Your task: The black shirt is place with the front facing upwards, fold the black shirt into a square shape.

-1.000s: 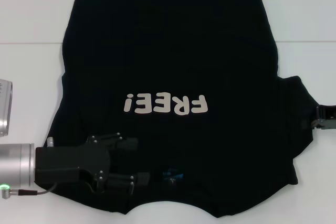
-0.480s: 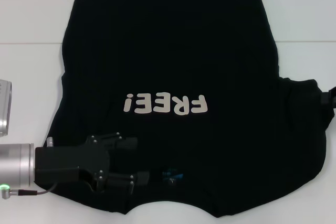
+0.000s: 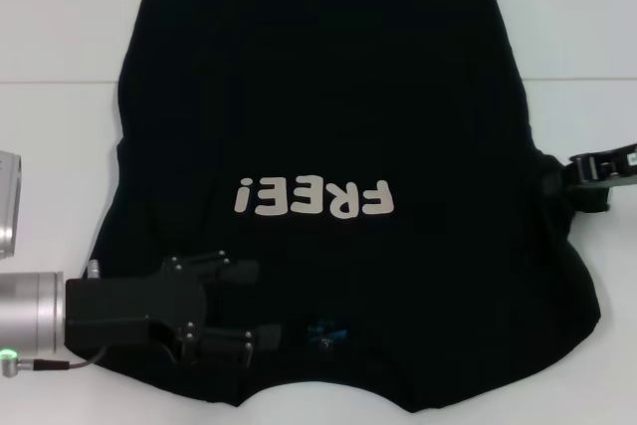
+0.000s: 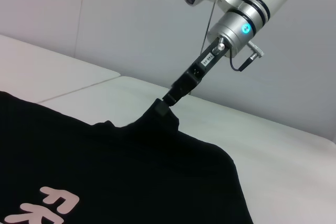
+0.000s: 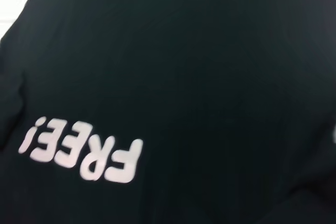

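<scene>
A: Since the earlier head frames, the right sleeve of the black shirt [image 3: 328, 146] has changed outline: it bulged outward to the right half a second ago and now lies drawn in, with the right gripper [image 3: 587, 168] visible higher along that edge than before.

B: Confirm shirt position.

A: Shirt lies spread flat on the white table [image 3: 60, 37], front up. The off-white "FREE!" print [image 3: 314, 197] reads inverted in the head view. Collar end is nearest the robot, hem at the far edge.

B: Right gripper state?

A: From the left wrist view, the right gripper [image 4: 167, 104] meets a raised peak of sleeve cloth at its tip, jaws closed on the fabric, which is lifted slightly off the table.

B: Left gripper?

A: Left gripper [image 3: 261, 306] rests over the shirt's near left area, beside the collar. Fingers [image 3: 239, 271] stand parted, one above and one below a gap. Whether cloth lies between them cannot be told; black on black
</scene>
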